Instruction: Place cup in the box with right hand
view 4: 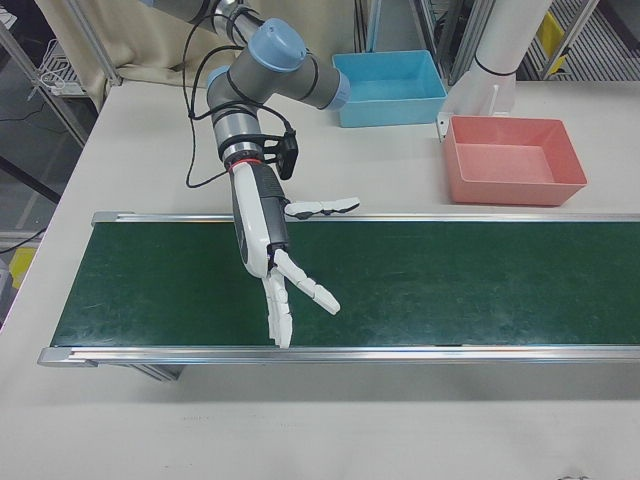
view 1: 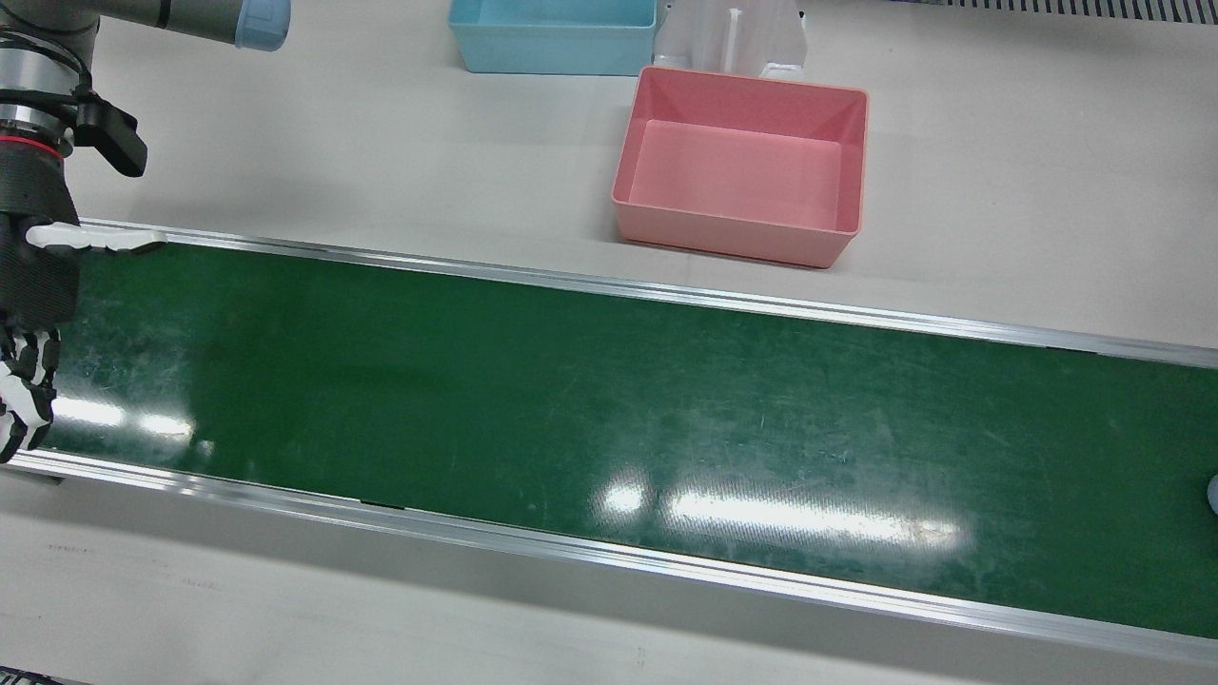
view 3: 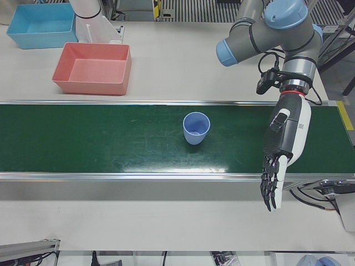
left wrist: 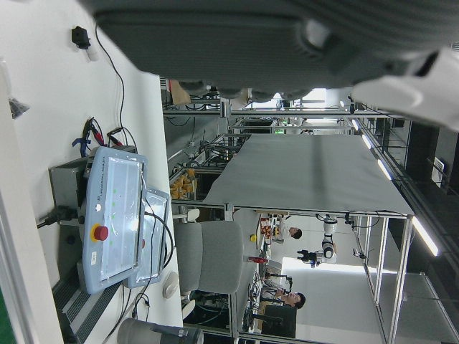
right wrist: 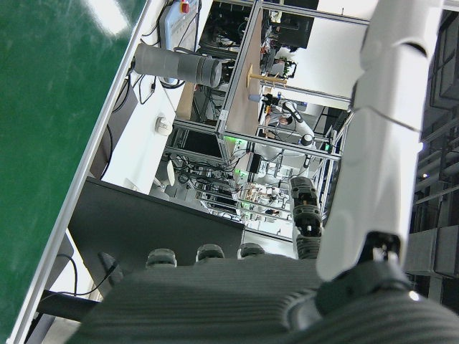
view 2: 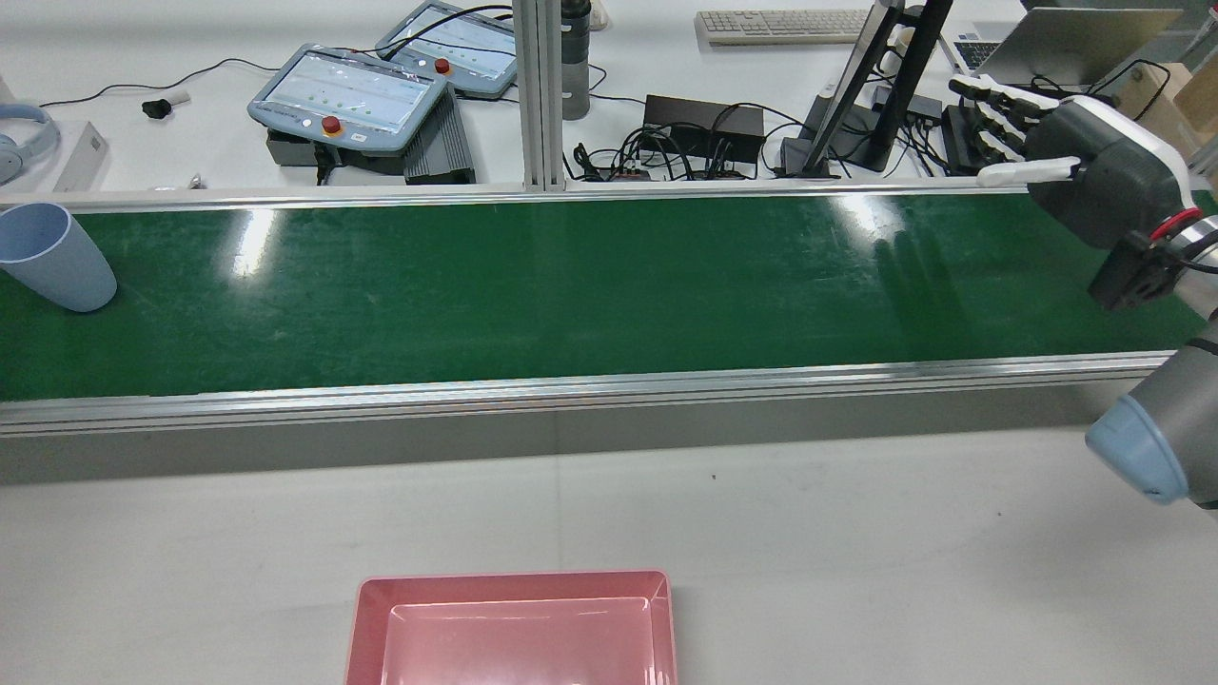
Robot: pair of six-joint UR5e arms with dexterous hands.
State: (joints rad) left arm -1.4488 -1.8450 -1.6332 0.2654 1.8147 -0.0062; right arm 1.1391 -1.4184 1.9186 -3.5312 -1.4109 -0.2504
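Fingers [view 4: 300, 290] of the right hand [view 4: 268, 245] are spread wide and straight, holding nothing, hovering above the green conveyor belt [view 4: 450, 280] near its right end, thumb pointing along the far rail toward the other end. Fingers [view 3: 272, 185] of the left hand [view 3: 283, 147] also hang extended and loosely apart, empty, over the belt's front rail near the other end.

Between the two hands, but much nearer the left one, the light blue cup [view 3: 196, 128] stands upright on the belt, mouth up, touching neither hand. Nothing can be seen inside it.

Farther back, on the pale table [view 1: 999, 190] beyond the belt, sits the pink box [view 1: 742, 171], open and empty. Behind it, close by, is a blue box [view 1: 552, 38], which also looks empty.
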